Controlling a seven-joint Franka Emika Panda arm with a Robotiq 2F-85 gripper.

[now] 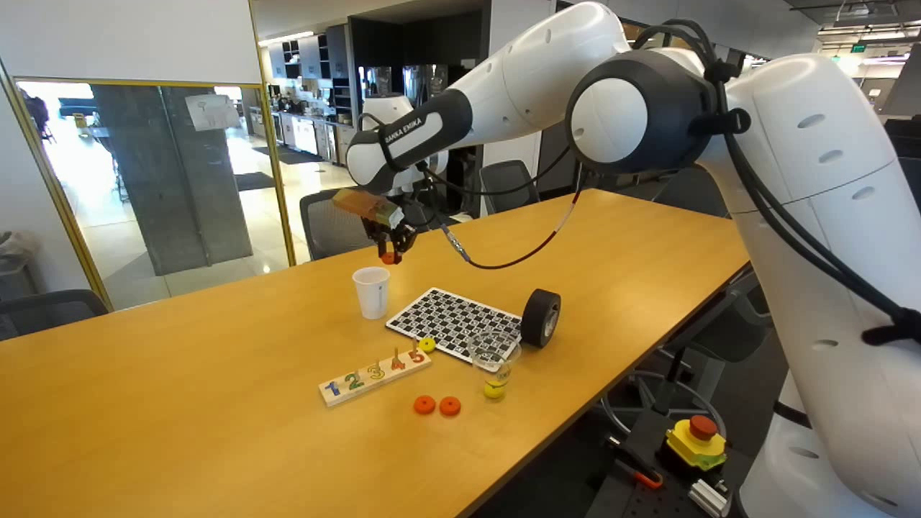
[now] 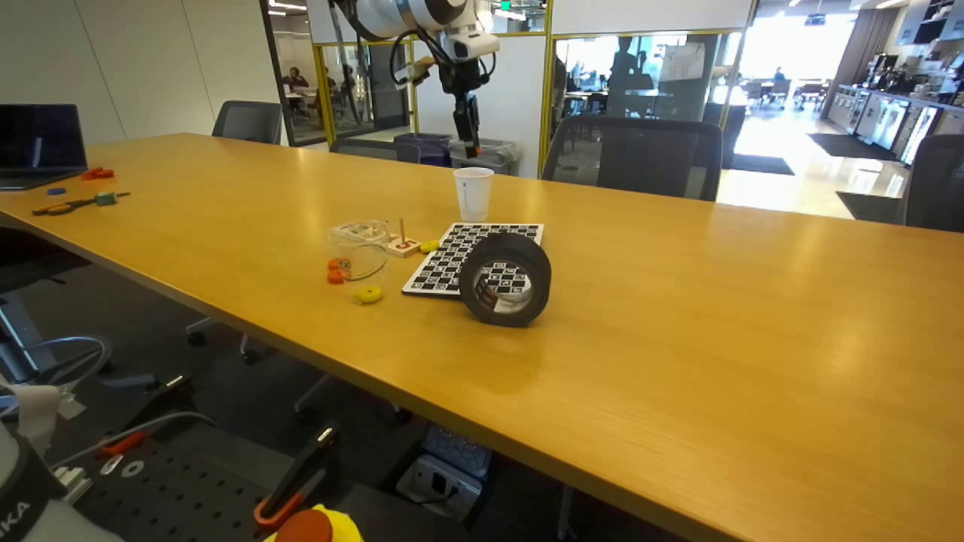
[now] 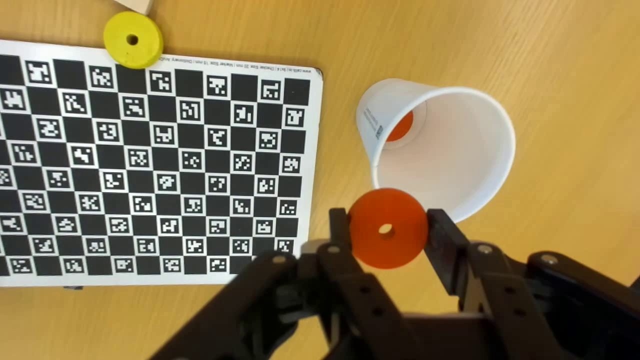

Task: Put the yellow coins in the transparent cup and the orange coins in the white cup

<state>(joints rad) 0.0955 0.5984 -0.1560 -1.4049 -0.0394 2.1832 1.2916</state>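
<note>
Fingers pinched an orange coin, apparently off centre above the white cup; early release risked missing.

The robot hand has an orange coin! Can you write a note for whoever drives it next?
Hand: shut on an orange coin, held higher than the white cup.
Done: another orange coin lies inside the white cup; a yellow coin shows in the transparent cup.
Left: probably drop the held coin into the white cup, then two loose orange coins from the table. The loose yellow coin, at the edge of the checkered board, goes in the transparent cup.
</note>
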